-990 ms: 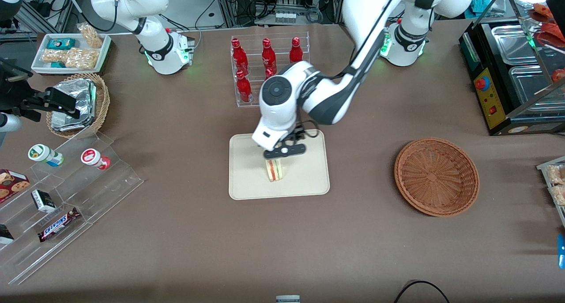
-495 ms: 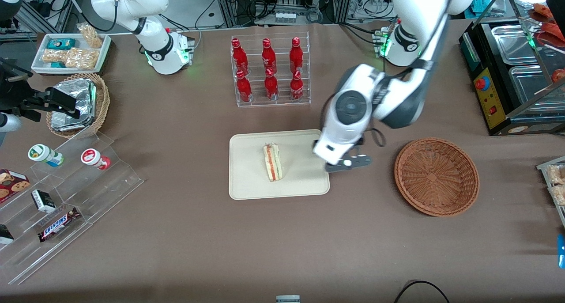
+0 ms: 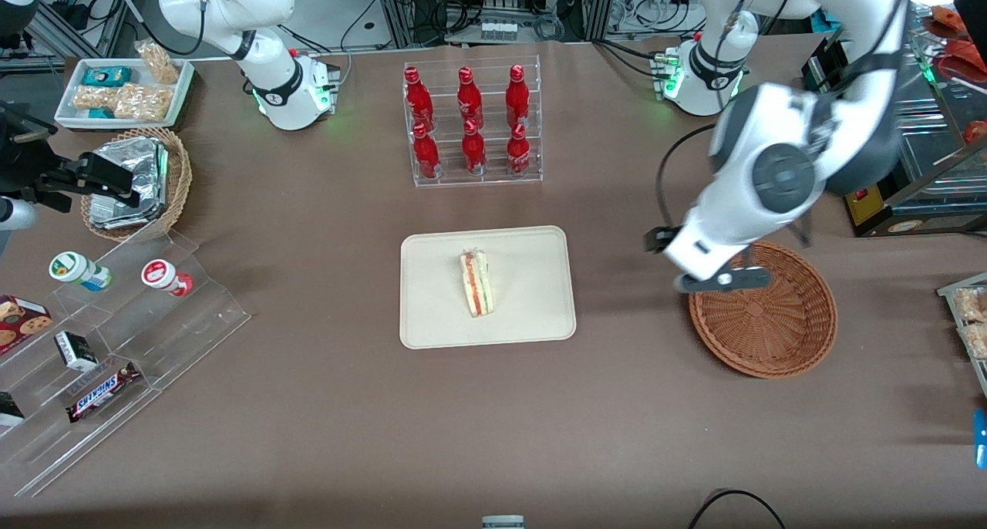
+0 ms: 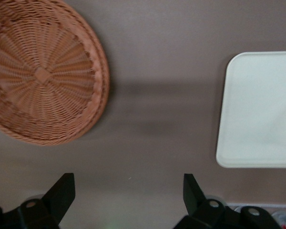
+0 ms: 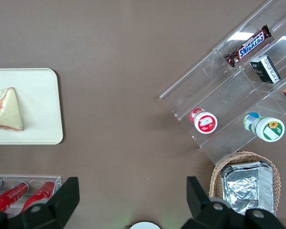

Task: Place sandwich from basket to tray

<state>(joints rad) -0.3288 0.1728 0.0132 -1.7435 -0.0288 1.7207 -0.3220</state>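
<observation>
The gripper [image 3: 721,281] hangs above the table with its jaws spread wide and nothing between them; in the left wrist view its two dark fingers [image 4: 62,193] stand well apart over bare brown tabletop [image 4: 157,95]. In the front view it sits over the rim of the basket [image 3: 763,309], at about the eleven o'clock point of that rim, on the edge toward the tray [image 3: 487,287].

The wide, shallow reddish-brown basket holds nothing; what shows of its woven floor is bare in both the front view and the left wrist view [image 4: 43,71].

From the gripper, the sandwich [image 3: 476,283] lies at roughly nine o'clock in the front view, well apart from the fingers, with a stretch of bare table and the tray's edge between them. The sandwich rests on the cream tray near its middle, a narrow wedge with its pale bread faces and red and green filling layers showing, its point aimed at about twelve o'clock. The right wrist view shows the same wedge [image 5: 7,110] lying flat on the tray [image 5: 43,105], inside the low rim and clear of the edges.

Farther out, at about twelve o'clock from the tray, a clear rack of red bottles [image 3: 469,120] stands farther from the front camera. Toward the parked arm's end of the table sit a lighter wicker basket with foil packets [image 3: 139,182], a white dish of snacks [image 3: 123,91], and a stepped clear display [image 3: 116,336] carrying small tubs and a Snickers bar [image 3: 102,391].
</observation>
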